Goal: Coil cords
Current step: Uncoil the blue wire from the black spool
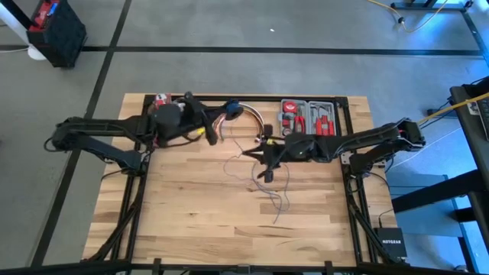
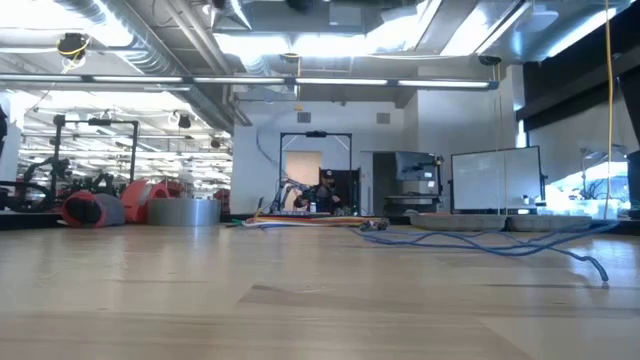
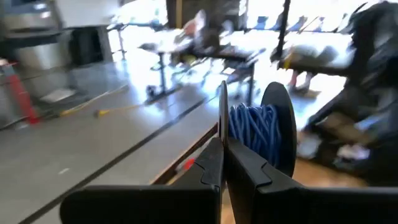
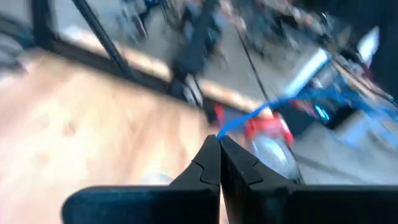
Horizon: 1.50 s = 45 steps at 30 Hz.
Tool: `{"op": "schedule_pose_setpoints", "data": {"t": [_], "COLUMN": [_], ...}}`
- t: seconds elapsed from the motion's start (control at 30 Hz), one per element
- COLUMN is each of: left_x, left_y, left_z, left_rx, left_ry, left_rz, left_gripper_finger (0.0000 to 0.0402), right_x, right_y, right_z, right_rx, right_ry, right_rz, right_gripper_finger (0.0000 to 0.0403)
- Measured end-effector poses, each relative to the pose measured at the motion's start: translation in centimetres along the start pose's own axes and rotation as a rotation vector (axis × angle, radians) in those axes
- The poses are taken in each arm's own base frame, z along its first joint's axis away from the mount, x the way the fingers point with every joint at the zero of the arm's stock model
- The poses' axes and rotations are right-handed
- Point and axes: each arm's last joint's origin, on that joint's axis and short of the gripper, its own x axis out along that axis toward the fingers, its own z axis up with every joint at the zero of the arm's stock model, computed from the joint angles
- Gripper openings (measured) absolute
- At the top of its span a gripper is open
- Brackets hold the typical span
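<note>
While the left arm reaches along the far edge of the tabletop (image 1: pixel 199 206), its left gripper (image 3: pixel 224 134) is clamped tight on a dark spool (image 3: pixel 278 134), the two fingers pressed together against one thin flange, and you can see blue cord (image 3: pixel 252 130) wound thick around the spool's core. From above, that spool (image 1: pixel 231 109) sits up near the back rail, just beside an arched bundle of orange, red and white cables (image 1: pixel 252 118). Over on the other side, the right arm stretches in across the middle, and the right gripper (image 4: pixel 219 140) is pinched shut on a strand of the cord (image 4: pixel 249 118), which runs off from its fingertips as a bright blue line toward the far edge. In the overhead view the right gripper (image 1: pixel 263 156) hangs over the centre of the wood, and the loose cord (image 1: pixel 279 195) trails away from it in thin, wandering loops toward the near side, lying slack on the boards. Low across the wood, the same cord (image 2: pixel 520 245) shows as a bluish line snaking over the surface and ending in a small tip bent toward the camera at the right. Behind the right arm, an open tool case (image 1: pixel 308 116) with red-handled tools rests at the back edge, partly covered by the arm.
</note>
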Motion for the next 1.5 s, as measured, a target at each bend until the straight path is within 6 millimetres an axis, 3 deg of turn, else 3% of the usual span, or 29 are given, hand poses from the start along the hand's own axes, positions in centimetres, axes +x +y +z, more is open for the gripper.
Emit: {"op": "schedule_pose_setpoints", "data": {"t": [0.13,0.23,0.37,0.53,0.7,0.8,0.9,1.0,1.13,1.3,1.4,1.5], "left_x": [-1.2,-2.1,-2.7,-0.6,1.8,2.5,2.2,1.2,-0.3,-1.0,-1.0,-0.9], "left_y": [-0.4,-0.8,-0.7,-0.1,0.8,1.6,2.3,2.5,2.3,2.2,2.2,2.2], "left_z": [0.9,0.5,-1.2,-2.1,-1.5,-0.5,0.9,1.8,1.7,0.5,-0.2,-0.8], "left_rx": [-0.034,-0.011,0.039,0.038,0.007,-0.038,-0.082,-0.104,-0.106,-0.068,-0.045,-0.022], "left_ry": [-0.048,0.013,0.183,0.21,0.097,-0.001,-0.113,-0.157,-0.087,0.052,0.111,0.17], "left_rz": [-0.137,-0.248,-0.241,-0.062,0.01,0.05,0.068,-0.013,-0.157,-0.169,-0.163,-0.155], "left_gripper_finger": [0.0001,0.0001,0.0001,0.0001,0.0001,0.0001,0.0001,0.0001,0.0001,0.0001,0.0001,0.0001], "right_x": [-0.4,-1.6,-4.5,-6.1,-4.4,-3.4,-3.2,-3.4,-4.5,-5.0,-5.0,-4.7], "right_y": [-0.4,-1.2,-2.8,-3.4,-2.2,-0.9,-0.4,-0.4,-1.2,-2.0,-2.1,-2.0], "right_z": [-1.1,-0.8,1.7,4.7,4.5,3.2,1.5,-0.4,-1.7,-1.4,-0.7,-0.1], "right_rx": [-0.025,-0.057,-0.016,0.06,0.076,0.057,0.032,-0.018,-0.122,-0.167,-0.156,-0.087], "right_ry": [0.172,0.237,0.101,-0.262,-0.356,-0.231,-0.018,0.226,0.473,0.536,0.506,0.419], "right_rz": [-0.153,-0.313,-0.401,-0.209,0.019,0.081,0.031,-0.114,-0.445,-0.72,-0.673,-0.496], "right_gripper_finger": [0.0001,0.0001,0.0001,0.0001,0.0001,0.0001,0.0001,0.0001,0.0001,0.0021,0.0051,0.0089]}}
